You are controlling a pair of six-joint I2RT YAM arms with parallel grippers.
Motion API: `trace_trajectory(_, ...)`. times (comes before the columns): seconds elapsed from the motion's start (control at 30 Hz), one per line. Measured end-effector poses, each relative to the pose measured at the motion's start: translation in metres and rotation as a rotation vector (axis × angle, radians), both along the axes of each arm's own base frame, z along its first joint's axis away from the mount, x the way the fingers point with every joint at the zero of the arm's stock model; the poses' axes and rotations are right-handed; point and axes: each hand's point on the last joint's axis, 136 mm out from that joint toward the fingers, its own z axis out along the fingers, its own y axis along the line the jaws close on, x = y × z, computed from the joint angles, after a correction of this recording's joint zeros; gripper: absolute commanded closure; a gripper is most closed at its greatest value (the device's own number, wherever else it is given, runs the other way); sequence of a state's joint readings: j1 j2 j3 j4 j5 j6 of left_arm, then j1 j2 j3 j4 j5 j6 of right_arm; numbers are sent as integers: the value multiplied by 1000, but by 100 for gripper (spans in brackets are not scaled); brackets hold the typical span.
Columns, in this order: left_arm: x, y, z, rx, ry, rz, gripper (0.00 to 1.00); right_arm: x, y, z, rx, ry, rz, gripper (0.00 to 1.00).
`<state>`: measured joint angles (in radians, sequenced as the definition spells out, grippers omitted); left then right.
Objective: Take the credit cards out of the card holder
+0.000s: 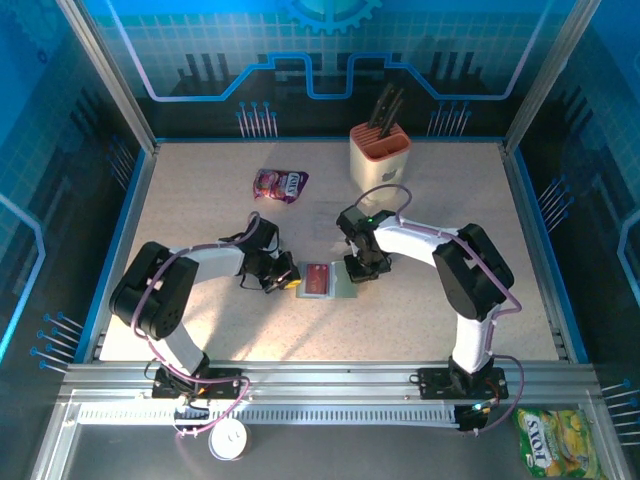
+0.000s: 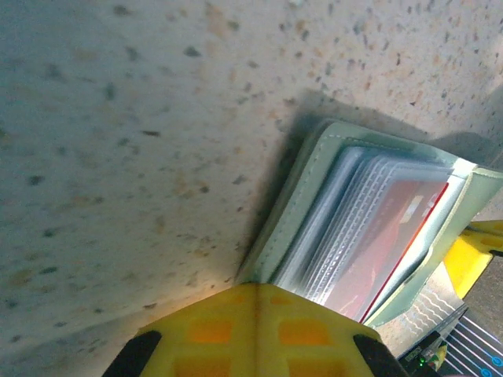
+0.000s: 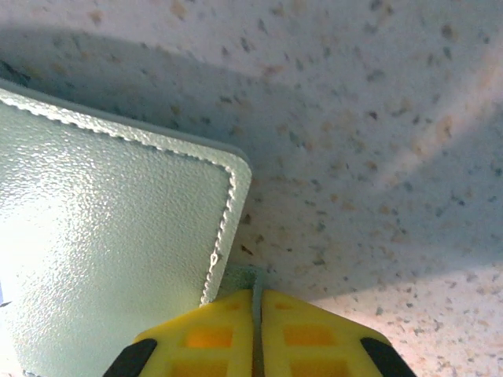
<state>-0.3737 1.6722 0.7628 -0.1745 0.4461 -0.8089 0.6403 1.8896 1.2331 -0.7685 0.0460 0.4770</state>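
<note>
Both are closed: the right gripper (image 1: pixel 362 268) seems to pinch the right flap of the card holder (image 1: pixel 338 290), which lies open between them, and the left gripper (image 1: pixel 285 277) sits shut at its left edge. Pulling the red card (image 1: pixel 316 278) straight along its slot likely works best.

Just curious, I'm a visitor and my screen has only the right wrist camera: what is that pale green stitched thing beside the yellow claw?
Observer: A card holder, lying open on the speckled table.
Operator: Anything inside it?
Observer: A red card, tucked behind its clear sleeves.
Operator: Where's the other claw?
Observer: The left claw is shut, right at the holder's opposite edge.
</note>
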Motion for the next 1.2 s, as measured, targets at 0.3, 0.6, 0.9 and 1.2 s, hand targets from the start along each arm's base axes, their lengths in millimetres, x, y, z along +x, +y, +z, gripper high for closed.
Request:
trace_trajectory(0.3,-1,2,-1,-20,-13,5,100,6,-2,0,-24,-24,15,90)
trace_trajectory(0.6,-2,2,-3,-21,-3,6,100,9,-5,0,-38,-40,29,90)
trace_trajectory(0.9,-2,3,-4,-54,5,13,100,10,-8,-2,-25,-42,18,90)
trace_trajectory(1.2,-2,3,-4,-54,5,13,100,10,-9,-2,2,-42,6,87)
